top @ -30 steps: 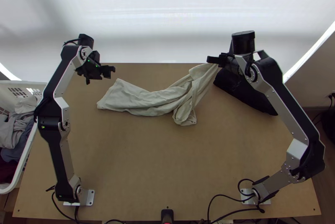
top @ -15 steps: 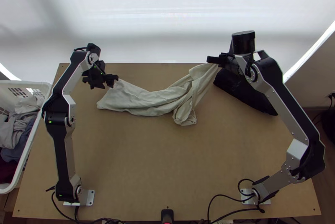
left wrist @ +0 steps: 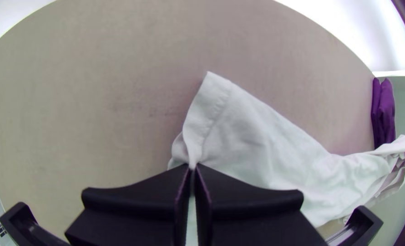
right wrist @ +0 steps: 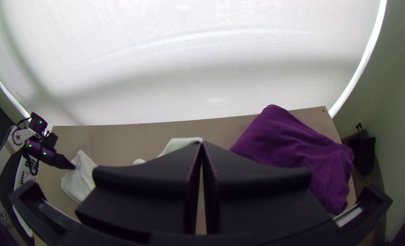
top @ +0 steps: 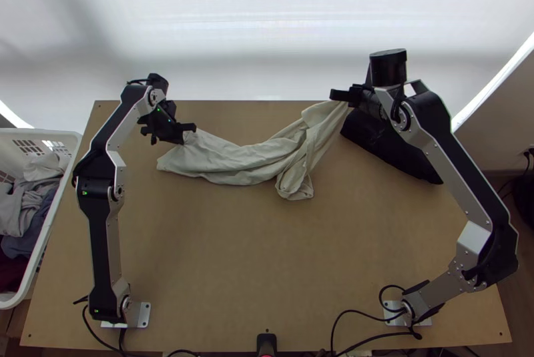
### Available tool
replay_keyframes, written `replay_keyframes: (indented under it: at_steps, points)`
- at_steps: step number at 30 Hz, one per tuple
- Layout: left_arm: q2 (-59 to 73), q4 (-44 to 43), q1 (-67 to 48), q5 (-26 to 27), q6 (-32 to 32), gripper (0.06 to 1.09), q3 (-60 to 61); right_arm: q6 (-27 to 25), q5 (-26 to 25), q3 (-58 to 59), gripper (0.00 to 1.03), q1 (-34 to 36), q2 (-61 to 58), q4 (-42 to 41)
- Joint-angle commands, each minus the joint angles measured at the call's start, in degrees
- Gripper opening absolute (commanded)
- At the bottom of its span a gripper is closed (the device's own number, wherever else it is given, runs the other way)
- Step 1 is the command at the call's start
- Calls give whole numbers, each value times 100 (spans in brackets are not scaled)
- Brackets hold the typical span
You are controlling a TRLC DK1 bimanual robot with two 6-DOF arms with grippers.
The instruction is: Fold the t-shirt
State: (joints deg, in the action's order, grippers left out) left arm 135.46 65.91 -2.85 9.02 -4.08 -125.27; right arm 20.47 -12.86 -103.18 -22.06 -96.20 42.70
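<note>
The off-white t-shirt [top: 247, 160] lies bunched in a long strip across the table's far half, its right end lifted. My left gripper [top: 189, 132] is at the strip's left end. In the left wrist view, my left gripper [left wrist: 192, 171] is shut on the edge of the t-shirt [left wrist: 257, 141], a fold of cloth pinched between the fingertips. My right gripper [top: 342, 98] holds the other end above the table's far edge. In the right wrist view, my right gripper [right wrist: 201, 146] is shut at the tip, with t-shirt cloth [right wrist: 177, 145] beside it.
A dark folded cloth [top: 387, 147] lies under the right arm, purple in the right wrist view [right wrist: 298, 155]. A white basket [top: 50, 223] with clothes stands at the table's left. Bare tabletop [top: 260, 257] spreads between the arms' bases.
My left gripper has come right and down to the t-shirt's left end and shut on it, nudging that end slightly right. The right arm has kept still.
</note>
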Motion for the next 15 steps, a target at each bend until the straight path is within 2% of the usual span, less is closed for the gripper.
replay_keyframes:
  at_steps: [1, 8, 15]
  points:
    - [-643, -263, 136, 48, -278, 9, -551, -96, -58, -80, 3, 123, 278, -69]
    - [-2164, -1318, 268, -225, -946, 9, -551, -166, -58, -97, 3, 264, 427, -253]
    - [-3184, -1318, 347, -242, -1236, 9, -287, -298, -50, -106, 3, 229, 875, -570]
